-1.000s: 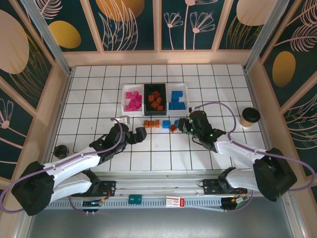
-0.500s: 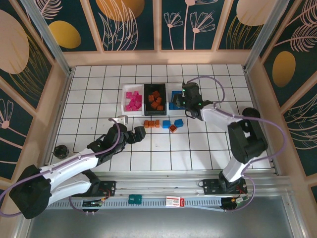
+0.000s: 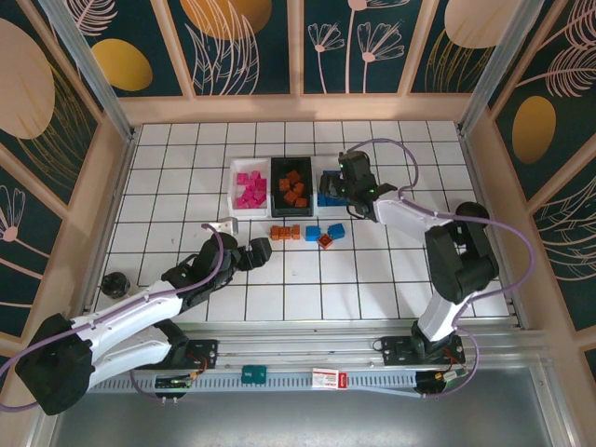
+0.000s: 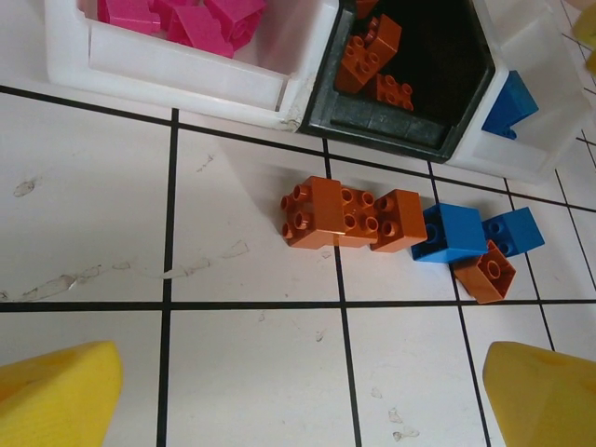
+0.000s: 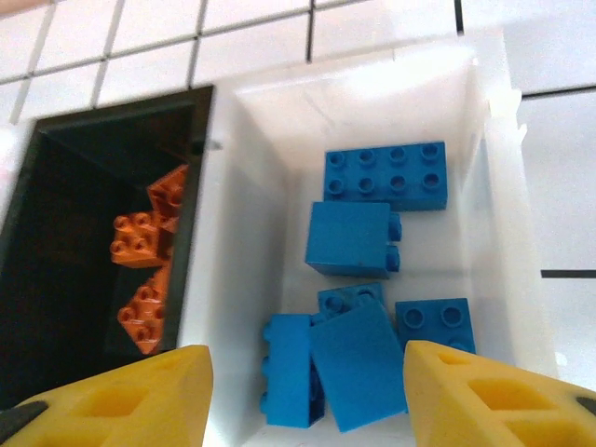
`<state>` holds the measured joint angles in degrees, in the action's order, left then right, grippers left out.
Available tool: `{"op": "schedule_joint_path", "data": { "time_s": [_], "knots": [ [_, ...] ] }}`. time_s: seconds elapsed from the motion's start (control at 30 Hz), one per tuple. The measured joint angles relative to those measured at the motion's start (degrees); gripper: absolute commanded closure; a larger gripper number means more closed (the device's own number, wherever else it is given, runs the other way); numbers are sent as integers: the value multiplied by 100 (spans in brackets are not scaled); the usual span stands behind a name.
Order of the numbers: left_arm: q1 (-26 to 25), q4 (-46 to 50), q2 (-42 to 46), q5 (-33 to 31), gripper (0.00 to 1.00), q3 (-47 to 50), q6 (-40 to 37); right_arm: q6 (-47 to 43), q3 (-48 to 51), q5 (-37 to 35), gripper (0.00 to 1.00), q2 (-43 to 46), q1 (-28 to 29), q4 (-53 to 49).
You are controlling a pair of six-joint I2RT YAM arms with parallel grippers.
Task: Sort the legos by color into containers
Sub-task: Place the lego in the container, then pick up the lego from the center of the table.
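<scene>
Tiled table (image 3: pixel 279 289). Black bin (image 3: pixel 291 213) taken as reference throughout.

Right arm (image 3: pixel 410 214): a second ago down at the loose bricks on the near side of the black bin. Now swung up over the blue-brick bin (image 5: pixel 270 140), hard against the black bin's right wall. Left arm (image 3: pixel 140 312): hardly moved, stretched toward the near-left of the black bin.

Pink-brick bin (image 4: pixel 186 79) against the black bin's left wall, pinks inside, none seen loose. Orange bricks in the black bin itself.

Right gripper (image 5: pixel 307 358): above the blue-brick bin, jaws spread, nothing between them. Directly below, a tilted blue brick (image 5: pixel 358 363) leaning across its neighbours, not settled flat. Judged: a blue just released there, one more delivery done.

Left gripper (image 4: pixel 298 382): jaws wide apart, empty, low over the tiles on the near side of the black bin, facing the loose row.

Loose row, just near-side of the black bin, left to right:
- Long orange brick (image 4: pixel 326 212); cannot tell whether one piece or two.
- Small orange brick (image 4: pixel 399 221), touching it.
- First blue brick (image 4: pixel 449 233), a small gap after that.
- Second blue brick (image 4: pixel 514 231), just beside.
- Last orange brick (image 4: pixel 486 272), tucked against the nearer side of the two blues.

Meaning for the task: sorting nearly finished. Oranges left for the black bin, two blues left for the bin on its right.
</scene>
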<state>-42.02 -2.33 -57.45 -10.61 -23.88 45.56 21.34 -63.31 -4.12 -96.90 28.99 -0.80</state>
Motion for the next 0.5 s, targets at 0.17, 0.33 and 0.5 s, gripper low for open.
{"op": "schedule_joint_path", "data": {
  "time_s": [0.17,0.33,0.5],
  "knots": [
    [0,7,-219,-63,9,-90,-63,63,625,-37,42,997,328,181],
    [0,-50,-1241,-214,25,-619,-337,212,1224,-35,42,1491,684,369],
    [55,-271,-2262,-181,26,-1158,-629,363,1762,-37,42,1641,734,422]
  ]
}}
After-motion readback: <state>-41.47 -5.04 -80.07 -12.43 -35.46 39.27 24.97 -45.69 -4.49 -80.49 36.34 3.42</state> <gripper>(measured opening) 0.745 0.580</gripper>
